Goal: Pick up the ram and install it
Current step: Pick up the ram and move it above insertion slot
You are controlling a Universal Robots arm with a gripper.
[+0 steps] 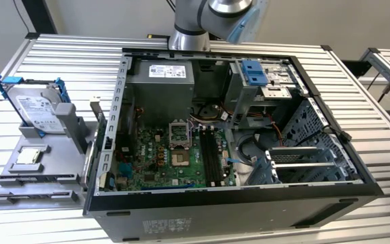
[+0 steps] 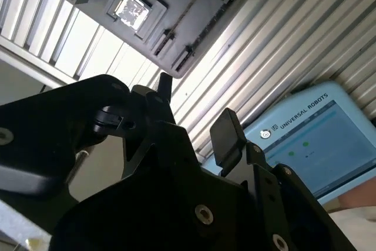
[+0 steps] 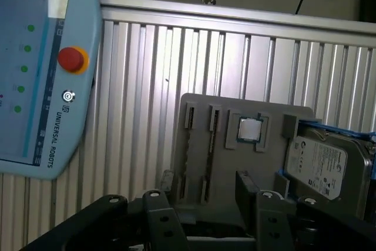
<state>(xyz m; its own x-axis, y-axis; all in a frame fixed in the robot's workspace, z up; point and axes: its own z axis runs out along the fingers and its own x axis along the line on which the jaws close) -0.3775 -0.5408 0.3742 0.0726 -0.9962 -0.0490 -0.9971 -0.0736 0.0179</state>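
Jaws apart and empty, the gripper [image 2: 195, 105] faced the grey tray [image 2: 176, 4]; squaring them to the ram's long edges seemed wise.

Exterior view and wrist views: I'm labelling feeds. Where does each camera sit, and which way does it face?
Exterior view: raised, looking down into the open computer case; the arm shows at top.
First wrist view: on the wrist, looking past the open end effector at the tray.
Second wrist view: likewise, from another angle.
Shared: both wrist views show the chip and control tablet.
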